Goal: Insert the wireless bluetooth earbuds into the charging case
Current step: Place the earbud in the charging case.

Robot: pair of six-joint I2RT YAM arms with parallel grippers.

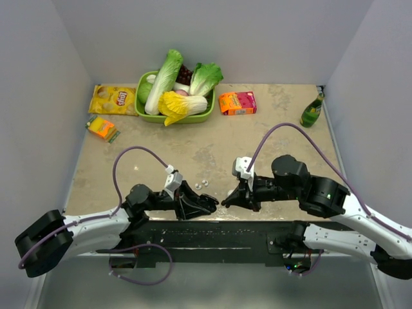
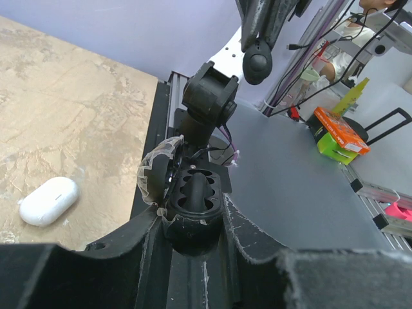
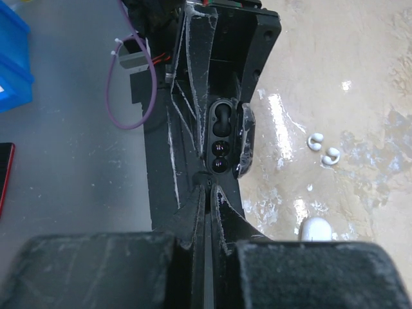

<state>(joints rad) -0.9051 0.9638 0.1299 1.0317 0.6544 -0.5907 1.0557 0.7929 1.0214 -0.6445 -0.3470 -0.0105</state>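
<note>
Found the earbuds (image 3: 315, 141) on the counter (image 1: 277, 122) just far of the left fingers (image 2: 96, 257), narrow around a black oval object (image 2: 193, 193); charging case (image 2: 49, 201) nearer the right fingers (image 3: 228, 215), shut and empty.

Overhead camera looks down on the table (image 1: 270, 129) from behind; both wrist cameras sit close, sharing its near edge.
</note>
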